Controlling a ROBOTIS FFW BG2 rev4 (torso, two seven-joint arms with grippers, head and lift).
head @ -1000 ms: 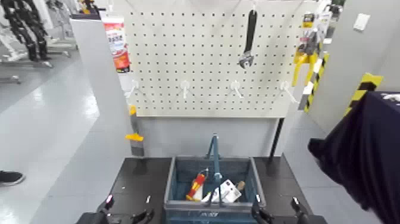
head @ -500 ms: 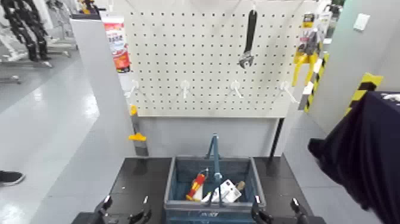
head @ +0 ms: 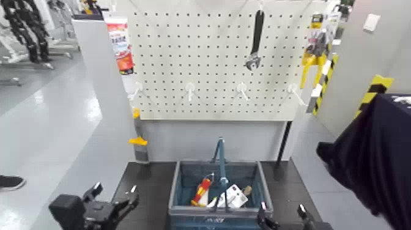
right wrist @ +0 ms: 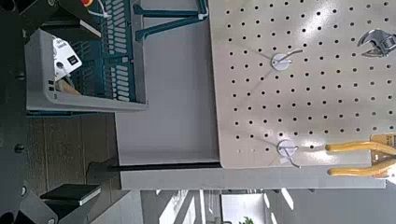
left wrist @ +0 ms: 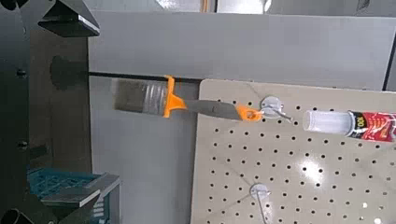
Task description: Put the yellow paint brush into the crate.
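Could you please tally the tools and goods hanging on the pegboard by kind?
Paint brush: 1
Adjustable wrench: 1
Yellow-handled tool: 1
Red-and-white package: 1
Total: 4

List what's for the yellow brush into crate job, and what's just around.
In the job:
- brush, hanging at the pegboard's left side
- crate
- left end effector, open, left of the crate

Just around:
- wrench
- pliers
- tube
- red-and-yellow tool, in the crate
- right end effector, before the crate's right side
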